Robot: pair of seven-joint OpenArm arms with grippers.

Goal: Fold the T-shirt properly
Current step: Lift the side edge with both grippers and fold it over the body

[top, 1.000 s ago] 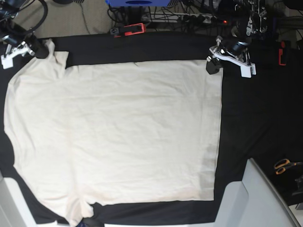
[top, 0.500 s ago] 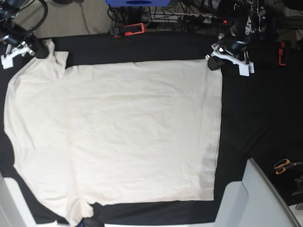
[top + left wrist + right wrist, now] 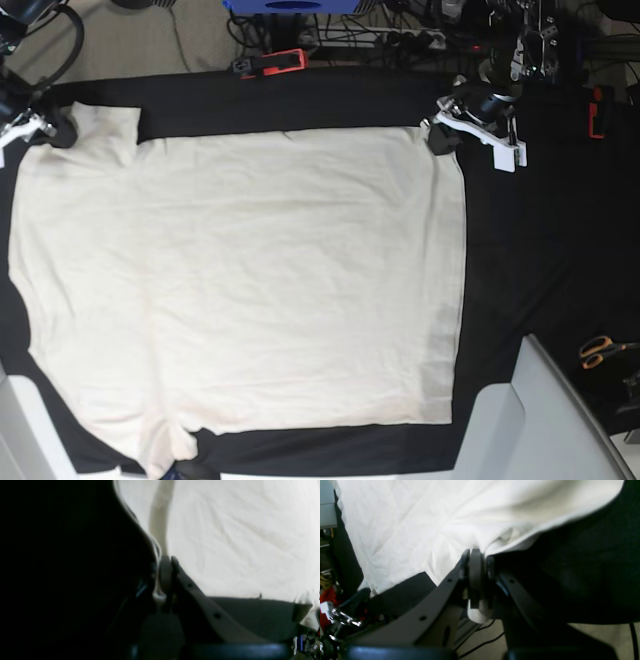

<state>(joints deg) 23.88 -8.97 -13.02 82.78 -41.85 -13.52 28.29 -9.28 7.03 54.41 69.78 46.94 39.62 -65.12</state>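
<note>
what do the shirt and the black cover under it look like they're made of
T-shirt: seemingly a soft, matte cream knit, likely cotton; it shows fine wrinkles and bunches where the right gripper pinches it. Black tablecloth: appears to be matte woven fabric, no shine; the weave is too dark to tell.

You have a black tablecloth (image 3: 540,260) covering the table, with beige carpet (image 3: 150,40) and tangled cables (image 3: 400,35) beyond its far edge. Orange-handled scissors (image 3: 600,350) lie at your left, and a red clamp (image 3: 275,63) sits on the far edge.

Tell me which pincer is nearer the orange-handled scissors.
Left. The left pincer grips the T-shirt corner on the scissors' side; the right pincer holds the opposite far corner, across the whole shirt.
</note>
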